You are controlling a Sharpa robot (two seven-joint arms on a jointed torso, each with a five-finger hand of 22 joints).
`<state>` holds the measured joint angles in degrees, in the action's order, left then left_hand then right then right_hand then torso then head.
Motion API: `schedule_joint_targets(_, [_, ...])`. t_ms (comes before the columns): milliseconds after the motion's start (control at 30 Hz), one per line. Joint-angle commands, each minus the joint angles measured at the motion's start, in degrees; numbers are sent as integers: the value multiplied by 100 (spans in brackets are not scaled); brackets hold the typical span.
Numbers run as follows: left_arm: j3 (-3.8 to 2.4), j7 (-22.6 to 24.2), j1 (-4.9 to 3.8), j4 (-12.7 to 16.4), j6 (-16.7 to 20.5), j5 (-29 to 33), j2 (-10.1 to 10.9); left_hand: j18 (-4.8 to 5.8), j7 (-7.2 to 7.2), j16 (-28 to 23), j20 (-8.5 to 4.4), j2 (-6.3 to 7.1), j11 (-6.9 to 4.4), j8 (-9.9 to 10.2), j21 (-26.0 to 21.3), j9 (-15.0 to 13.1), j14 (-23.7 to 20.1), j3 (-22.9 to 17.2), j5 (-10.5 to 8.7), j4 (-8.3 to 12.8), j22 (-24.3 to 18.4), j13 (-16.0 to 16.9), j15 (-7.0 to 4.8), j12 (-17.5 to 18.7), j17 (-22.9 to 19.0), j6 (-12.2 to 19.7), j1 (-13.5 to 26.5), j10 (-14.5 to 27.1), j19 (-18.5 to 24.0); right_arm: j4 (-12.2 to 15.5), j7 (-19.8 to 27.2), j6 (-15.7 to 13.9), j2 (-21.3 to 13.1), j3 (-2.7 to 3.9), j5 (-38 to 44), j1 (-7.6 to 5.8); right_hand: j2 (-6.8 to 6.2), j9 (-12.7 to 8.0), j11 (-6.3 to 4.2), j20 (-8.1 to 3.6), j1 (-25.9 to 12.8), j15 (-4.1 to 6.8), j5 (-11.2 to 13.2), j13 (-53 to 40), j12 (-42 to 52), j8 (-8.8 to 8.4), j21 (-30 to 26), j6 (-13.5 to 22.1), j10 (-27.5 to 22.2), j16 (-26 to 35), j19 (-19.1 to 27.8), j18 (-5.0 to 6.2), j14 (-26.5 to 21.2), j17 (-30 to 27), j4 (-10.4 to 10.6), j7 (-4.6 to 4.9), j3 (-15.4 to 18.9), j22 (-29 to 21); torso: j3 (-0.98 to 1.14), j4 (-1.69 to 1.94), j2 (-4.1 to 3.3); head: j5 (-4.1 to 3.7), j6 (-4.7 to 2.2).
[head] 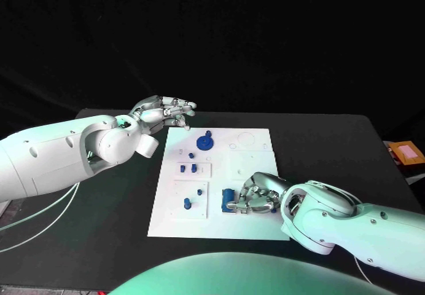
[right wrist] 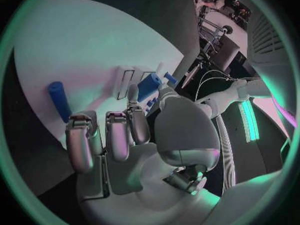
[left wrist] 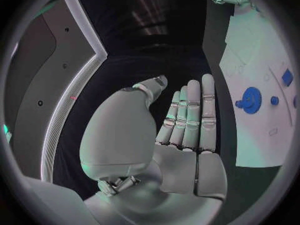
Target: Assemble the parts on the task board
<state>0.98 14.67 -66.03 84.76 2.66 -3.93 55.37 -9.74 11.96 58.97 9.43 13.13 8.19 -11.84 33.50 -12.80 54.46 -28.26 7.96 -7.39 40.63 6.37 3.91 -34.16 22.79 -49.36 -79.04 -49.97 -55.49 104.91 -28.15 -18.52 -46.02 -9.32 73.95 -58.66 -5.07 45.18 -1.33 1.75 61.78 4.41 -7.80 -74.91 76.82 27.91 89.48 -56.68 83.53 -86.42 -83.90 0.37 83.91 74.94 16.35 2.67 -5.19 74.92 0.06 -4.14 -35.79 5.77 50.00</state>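
Down at the task board's (head: 252,228) near edge, right hand (head: 254,198) curled over a blue part (head: 230,198), grasp unclear, wrist view reveals blue cylinder (right wrist: 59,100) lying beside fingers (right wrist: 80,142), left hand (head: 164,112) released, hovering off board's far corner, blue gear (head: 206,142) nearby.

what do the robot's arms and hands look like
Both arms have smooth, rounded white shells with small dark screw holes. Thin pale cables trail beneath the left arm. The left hand and right hand are silver metal with segmented fingers; in the wrist views the palms carry bulging grey covers.
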Motion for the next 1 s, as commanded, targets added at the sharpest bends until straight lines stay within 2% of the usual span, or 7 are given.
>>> schedule_joint_targets(33, [-4, 30, -3, 8, -94, 30, -8, -69, -11, -4, 10, -26, -4, 14, -28, 6, -15, 15, 0, -6, -10, 8, 31, -31, -8, 40, 22, 53, -43, -106, -4, 129, -2, -11, 109, 12, 85, -5, -10, -35, 36, 50, -45, -568, 43, -26, 41, 8, 46, -36, -606, -35, 477, 812, 25, -2, -5, 1505, -3, 4, 0, 14, 0])
schedule_joint_targets(100, [-3, 28, -3, 3, -93, 30, -6, -69, -11, -4, 10, -26, -4, 14, -28, 6, -15, 15, 0, -6, -10, 8, 31, -31, -8, 40, 22, 53, -43, -127, 4, 150, -6, -11, 109, 12, 90, -6, -10, -35, 38, 51, -58, -574, 50, -26, 45, 6, 49, -39, -608, -36, 478, 818, 24, -3, -4, 1506, 1, -1, -1, 21, 0])
schedule_joint_targets(300, [-3, 21, -4, -2, -92, 30, 0, -69, -11, -4, 10, -26, -4, 14, -28, 6, -15, 15, 0, -6, -10, 8, 31, -31, -8, 40, 22, 53, -43, -150, 36, 274, -60, -11, 110, 9, 96, -8, -17, -39, 145, 56, -102, -587, 64, -30, 52, -1, 58, -43, -610, -37, 479, 826, -10, -11, -16, 1508, -5, -6, -1, 33, 0])
schedule_joint_targets(433, [-3, 17, -4, -1, -93, 30, 12, -69, -11, -4, 10, -26, -4, 14, -28, 6, -15, 15, 0, -6, -10, 8, 31, -31, -8, 40, 22, 53, -43, -143, 65, 385, -102, -11, 104, 6, 75, -19, -18, -42, 339, 58, -41, -593, 62, -50, 52, 2, 59, -43, -610, -37, 479, 827, -40, -11, -47, 1508, 4, -2, 1, 40, 0])
schedule_joint_targets(700, [-3, 10, -4, -4, -106, 30, 18, -69, -11, -4, 10, -26, -4, 14, -28, 6, -15, 15, 0, -6, -10, 8, 31, -31, -8, 40, 22, 53, -43, -96, 130, 444, -119, -11, 60, 4, 75, -21, -18, -42, 353, 58, -37, -592, 59, -52, 44, 3, 58, -39, -607, -36, 477, 817, -41, -10, -51, 1506, 5, -13, 0, 30, 0])
schedule_joint_targets(833, [-3, 9, -4, -5, -108, 30, 19, -68, -11, -3, 11, -27, -4, 14, -37, 6, -16, 22, 1, -18, -15, 9, 32, -35, -9, 41, 29, 57, -46, -78, 152, 336, -129, -12, 56, 4, 75, -21, -18, -42, 354, 58, -35, -588, 53, -53, 40, 3, 55, -36, -606, -35, 476, 811, -39, -10, -51, 1504, 4, -9, -1, 19, 0])
schedule_joint_targets(1000, [-3, 12, -4, -7, -105, 30, 21, -68, -11, -3, 11, -27, -4, 14, -37, 6, -16, 22, 1, -18, -15, 9, 32, -35, -9, 41, 29, 57, -46, 9, 291, -141, -257, -11, 66, 2, 79, -23, -16, -42, 349, 58, -33, -566, 23, -55, 5, 5, 40, -23, -593, -27, 471, 785, -28, -7, -51, 1494, 3, -7, 0, -7, 0])
